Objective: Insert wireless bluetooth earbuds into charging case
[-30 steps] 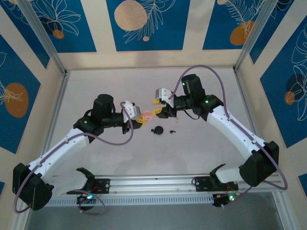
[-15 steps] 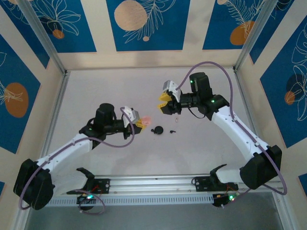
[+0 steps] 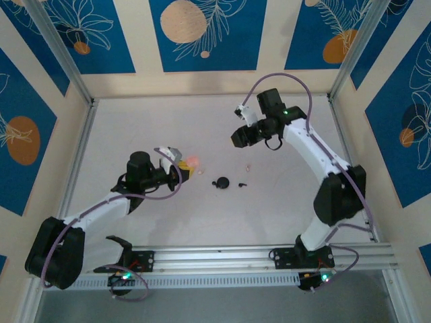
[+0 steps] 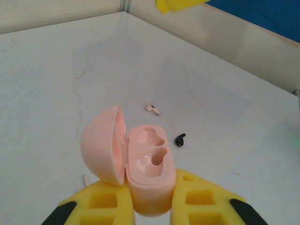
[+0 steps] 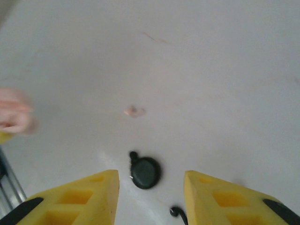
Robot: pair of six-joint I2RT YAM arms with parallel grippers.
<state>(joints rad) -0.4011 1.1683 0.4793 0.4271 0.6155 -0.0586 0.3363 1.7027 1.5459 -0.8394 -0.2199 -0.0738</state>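
My left gripper [image 4: 150, 204] is shut on the base of a pale pink charging case [image 4: 147, 164]. Its lid [image 4: 103, 143] is swung open to the left and both sockets are empty. From above, the left gripper [image 3: 180, 167] holds the pink case [image 3: 192, 161] well above the table. One pink earbud [image 4: 153, 109] and one black earbud [image 4: 180, 139] lie beyond it. My right gripper [image 3: 241, 134] hangs raised further back, open with nothing between its fingers. In its wrist view the right gripper [image 5: 151, 197] looks down on the pink earbud [image 5: 134, 111] and black earbud [image 5: 178, 213].
A closed round black case [image 3: 221, 183] lies mid-table, with the black earbud [image 3: 242, 184] just to its right; the black case [image 5: 145, 172] shows between my right fingers. A small pale piece [image 4: 86, 178] lies beside the pink lid. Metal frame posts edge the table.
The right gripper has drawn away from the pink case, down and toward the back. The left gripper has pulled back to the left and lower, still holding the open case.
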